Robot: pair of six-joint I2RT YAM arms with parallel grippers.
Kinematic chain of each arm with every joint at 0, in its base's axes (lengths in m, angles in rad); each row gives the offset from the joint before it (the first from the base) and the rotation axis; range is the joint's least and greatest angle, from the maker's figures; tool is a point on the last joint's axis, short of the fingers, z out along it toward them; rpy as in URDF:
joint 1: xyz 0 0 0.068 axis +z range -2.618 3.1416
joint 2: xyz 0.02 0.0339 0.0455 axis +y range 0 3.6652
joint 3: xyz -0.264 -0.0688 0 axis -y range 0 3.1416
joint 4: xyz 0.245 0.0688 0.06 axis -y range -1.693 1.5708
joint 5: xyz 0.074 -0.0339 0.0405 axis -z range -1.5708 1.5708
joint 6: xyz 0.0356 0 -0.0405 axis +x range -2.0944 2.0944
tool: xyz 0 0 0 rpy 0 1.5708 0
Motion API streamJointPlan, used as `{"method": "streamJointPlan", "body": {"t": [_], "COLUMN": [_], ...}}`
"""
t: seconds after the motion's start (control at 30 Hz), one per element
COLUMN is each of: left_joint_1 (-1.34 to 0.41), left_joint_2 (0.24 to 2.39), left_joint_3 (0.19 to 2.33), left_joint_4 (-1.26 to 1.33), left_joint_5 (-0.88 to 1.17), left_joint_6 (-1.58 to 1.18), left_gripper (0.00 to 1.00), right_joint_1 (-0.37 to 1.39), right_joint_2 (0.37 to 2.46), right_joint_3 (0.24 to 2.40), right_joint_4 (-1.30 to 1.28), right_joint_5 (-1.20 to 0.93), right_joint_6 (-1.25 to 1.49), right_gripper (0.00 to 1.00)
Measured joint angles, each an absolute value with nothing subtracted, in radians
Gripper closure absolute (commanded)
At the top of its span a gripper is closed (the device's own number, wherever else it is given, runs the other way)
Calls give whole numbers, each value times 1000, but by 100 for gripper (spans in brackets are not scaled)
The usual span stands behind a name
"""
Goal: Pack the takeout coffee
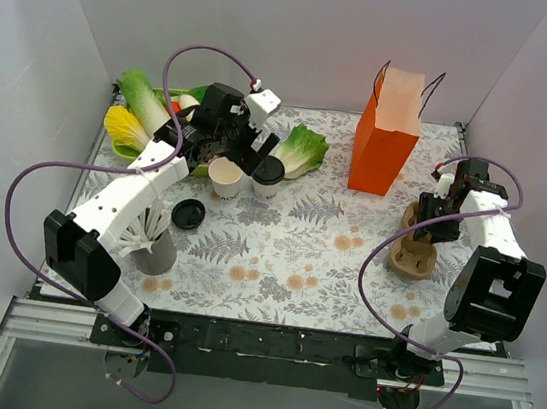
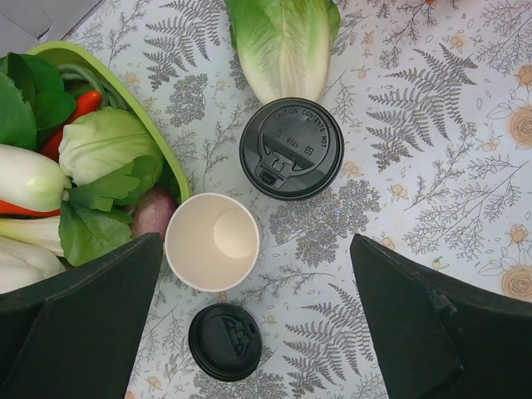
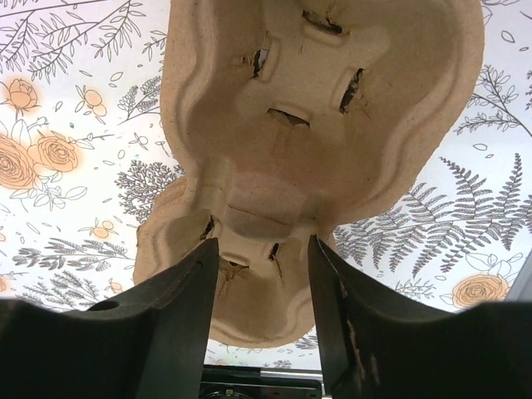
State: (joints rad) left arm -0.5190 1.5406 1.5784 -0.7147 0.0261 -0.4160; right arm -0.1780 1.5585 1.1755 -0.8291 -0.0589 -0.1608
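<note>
Left gripper: jaws wide open, hovering over the cups, holding nothing. Takeout coffee stands lidded on the table, beside the bare-rimmed cup and near the loose lid. Orange paper bag stands upright, well apart. Right gripper: jaws half open over the pulp cup carrier.

Step, as judged: approach before the grasp. The next move calls for centring on the lidded cup, not its neighbour.

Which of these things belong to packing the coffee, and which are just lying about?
Job: lidded coffee cup; orange paper bag; likely the pulp cup carrier, under the right gripper.
Lying about: open cup; loose lid; lettuce leaf; vegetable tray.
</note>
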Motion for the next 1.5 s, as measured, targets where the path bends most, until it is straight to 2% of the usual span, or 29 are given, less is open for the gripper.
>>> {"method": "streamJointPlan", "body": {"t": [0.23,0.6,0.8,0.9,0.93,1.23,1.5], "left_joint_1": [-519,-519,-519,-519,-519,-519,-518], "left_joint_2": [1541,1541,1541,1541,1541,1544,1545], "left_joint_3": [1578,1578,1578,1578,1578,1579,1583], "left_joint_4": [-715,-719,-722,-727,-727,-727,-731], "left_joint_5": [27,27,27,27,27,34,51], "left_joint_6": [-416,-416,-416,-415,-415,-415,-416], "left_gripper": [2,2,2,2,2,2,2], "right_joint_1": [-178,-159,-148,-145,-145,-144,-159], "right_joint_2": [1570,1627,1632,1634,1634,1634,1633], "right_joint_3": [1176,1214,1214,1214,1215,1266,1375], "right_joint_4": [-829,-817,-812,-812,-812,-847,-895], "right_joint_5": [-75,-81,-56,-47,-46,-33,-44], "right_joint_6": [-158,-156,-157,-155,-153,-168,-284], "right_gripper": [39,41,51,58,64,81,84]}}
